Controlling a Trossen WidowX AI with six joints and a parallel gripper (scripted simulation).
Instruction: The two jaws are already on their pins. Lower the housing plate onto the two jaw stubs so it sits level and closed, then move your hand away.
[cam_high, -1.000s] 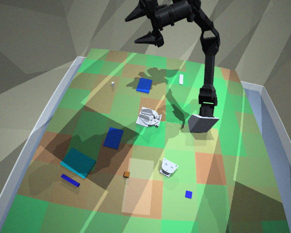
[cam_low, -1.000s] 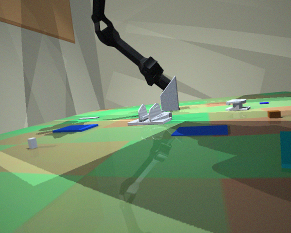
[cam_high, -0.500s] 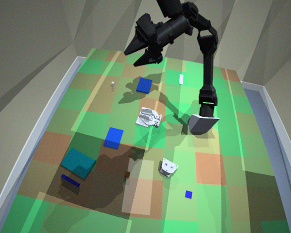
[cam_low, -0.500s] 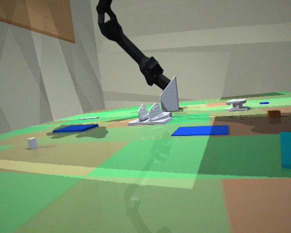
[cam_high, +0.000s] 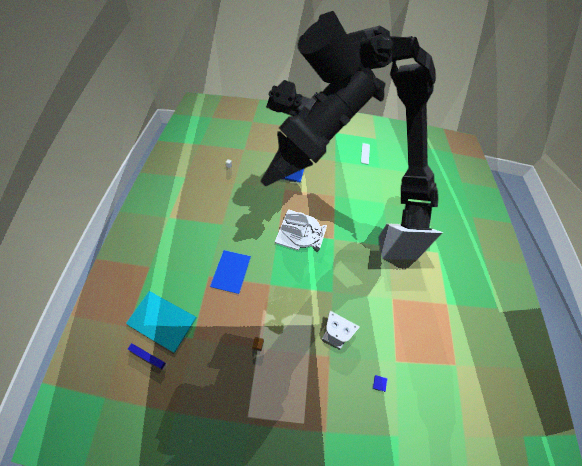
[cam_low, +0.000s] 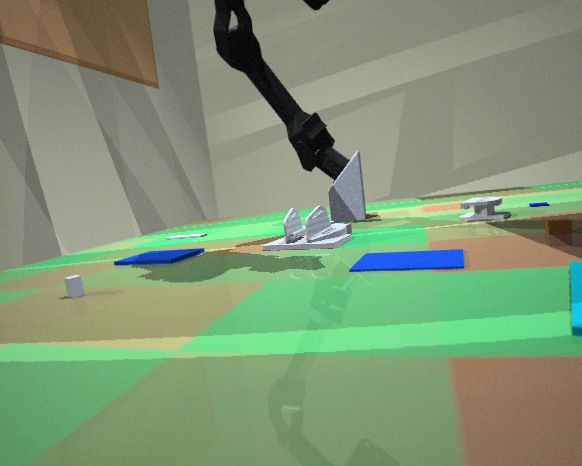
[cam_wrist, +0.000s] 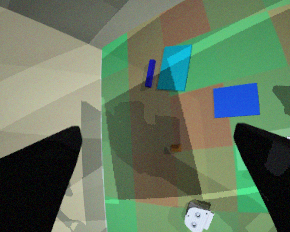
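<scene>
The white jaw assembly (cam_high: 301, 231) (cam_low: 318, 227) sits near the middle, with two upright leaf-shaped parts on a flat base. I take the white piece with two round holes in its top face (cam_high: 341, 330) (cam_low: 492, 201) (cam_wrist: 198, 220) for the housing plate. It stands apart from the assembly, toward the front, with its flat top above a narrower middle and a foot. Whether top and foot are one piece I cannot tell. My gripper (cam_wrist: 159, 132) is open and empty, high at the back left of the assembly; its fingers are out of the exterior view.
Blue plates (cam_high: 230, 272) (cam_high: 295, 176) lie left of and behind the assembly. A cyan block (cam_high: 162, 320) and dark blue bar (cam_high: 146, 356) lie front left. An orange block (cam_high: 258, 343) and small blue square (cam_high: 380, 383) flank the holed piece. A grey wedge (cam_high: 407, 245) stands by the arm.
</scene>
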